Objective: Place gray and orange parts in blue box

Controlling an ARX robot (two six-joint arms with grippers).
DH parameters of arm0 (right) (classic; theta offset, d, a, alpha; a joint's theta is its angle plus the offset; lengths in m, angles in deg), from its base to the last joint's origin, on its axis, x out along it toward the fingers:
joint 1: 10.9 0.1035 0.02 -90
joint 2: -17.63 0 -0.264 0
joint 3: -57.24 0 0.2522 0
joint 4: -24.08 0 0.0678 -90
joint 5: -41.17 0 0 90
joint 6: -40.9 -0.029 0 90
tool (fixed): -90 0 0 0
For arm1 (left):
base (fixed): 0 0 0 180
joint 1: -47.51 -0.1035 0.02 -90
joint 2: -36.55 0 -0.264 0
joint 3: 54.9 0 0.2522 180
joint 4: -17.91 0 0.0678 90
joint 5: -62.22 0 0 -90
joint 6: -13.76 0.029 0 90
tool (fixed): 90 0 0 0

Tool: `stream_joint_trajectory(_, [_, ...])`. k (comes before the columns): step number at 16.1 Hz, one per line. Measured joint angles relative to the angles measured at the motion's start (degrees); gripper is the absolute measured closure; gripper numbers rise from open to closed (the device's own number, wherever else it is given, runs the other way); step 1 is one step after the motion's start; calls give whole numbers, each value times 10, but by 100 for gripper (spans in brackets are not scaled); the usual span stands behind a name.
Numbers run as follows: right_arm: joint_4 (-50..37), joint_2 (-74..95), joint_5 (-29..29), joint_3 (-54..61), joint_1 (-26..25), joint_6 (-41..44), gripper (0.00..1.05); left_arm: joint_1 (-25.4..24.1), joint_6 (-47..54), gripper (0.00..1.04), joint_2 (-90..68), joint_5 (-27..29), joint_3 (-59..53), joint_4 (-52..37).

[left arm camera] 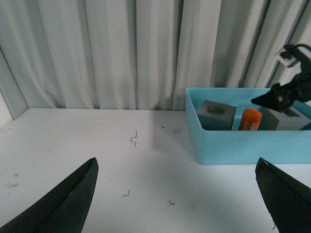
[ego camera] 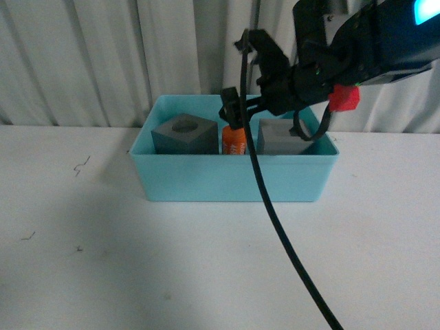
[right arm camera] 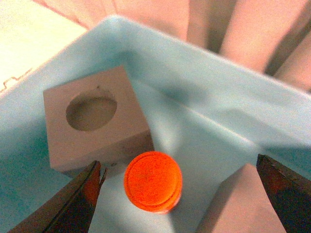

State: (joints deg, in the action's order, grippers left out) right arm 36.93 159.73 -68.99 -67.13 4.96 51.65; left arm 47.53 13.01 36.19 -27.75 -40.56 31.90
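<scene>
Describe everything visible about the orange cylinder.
The orange cylinder is small, with a smooth, flat round top ringed by a faint rim and some white print on its side, too blurred to read. It stands upright on the floor of the blue box, between the gray cube with the round recess and the second gray cube. Narrow gaps appear to separate it from both cubes. The right pincer hangs open just above it, fingers either side, not gripping it.

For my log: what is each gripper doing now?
Left gripper: open, holding nothing.
Right gripper: open above the orange cylinder, holding nothing.
</scene>
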Motion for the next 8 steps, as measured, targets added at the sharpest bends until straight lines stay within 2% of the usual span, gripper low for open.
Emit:
stream_joint_trajectory(3, [-87,-135,9,125,-23,0,6,0,0,7,0,0,0,0])
stream_joint_trajectory(5, [-143,-267,31,260,-45,0,6,0,0,7,0,0,0,0])
stream_joint_trajectory(7, [-190,-402,101,427,-63,-28,6,0,0,7,0,0,0,0])
stream_joint_trajectory(8, [-196,-478,161,528,-69,-64,6,0,0,7,0,0,0,0])
